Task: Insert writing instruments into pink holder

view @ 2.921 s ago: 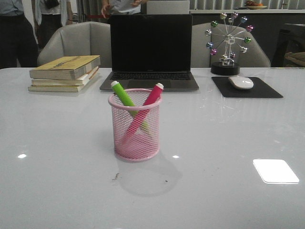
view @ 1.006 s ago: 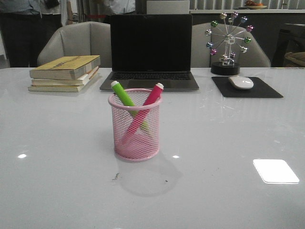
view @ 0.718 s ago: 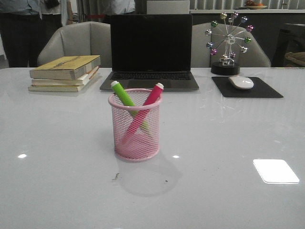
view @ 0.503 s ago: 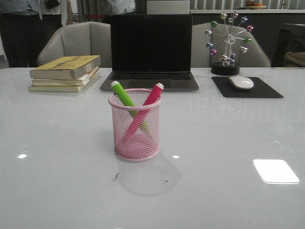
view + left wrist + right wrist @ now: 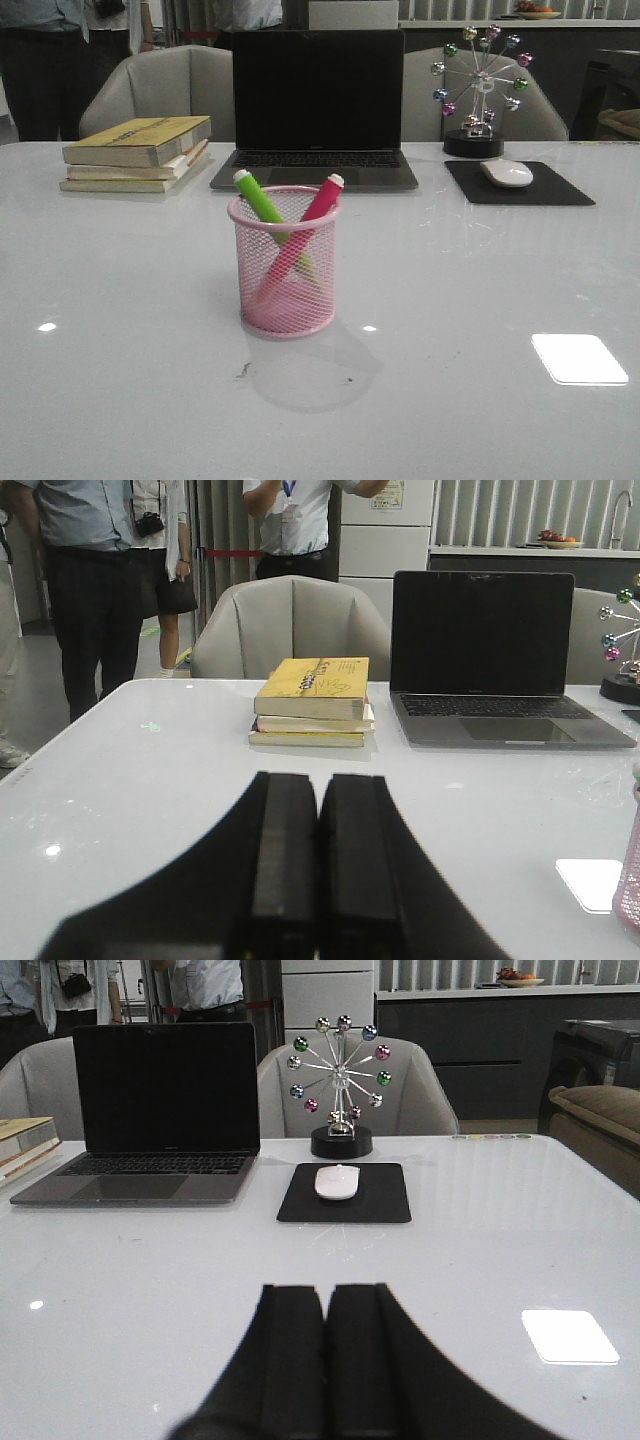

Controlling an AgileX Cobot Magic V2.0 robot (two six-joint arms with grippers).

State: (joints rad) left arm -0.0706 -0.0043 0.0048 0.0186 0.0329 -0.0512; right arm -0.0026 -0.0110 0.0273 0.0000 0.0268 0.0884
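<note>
The pink holder point(image 5: 285, 270), a wire-mesh cup, stands upright in the middle of the white table in the front view. Two writing instruments lean crossed inside it: a lime green marker point(image 5: 257, 197) tilted left and a magenta marker point(image 5: 318, 204) tilted right, white ends above the rim. Neither arm shows in the front view. My left gripper point(image 5: 319, 780) is shut with nothing between its fingers, well above the table; a sliver of the holder point(image 5: 631, 890) shows at that view's edge. My right gripper point(image 5: 325, 1290) is shut and empty too.
A stack of books point(image 5: 140, 152) lies at the back left, an open laptop point(image 5: 316, 110) behind the holder. A white mouse point(image 5: 507, 173) sits on a black pad point(image 5: 518, 184) at the back right beside a ball ornament point(image 5: 477, 90). Chairs and people stand beyond the table.
Nothing on the table has moved; only the people behind the table have shifted.
</note>
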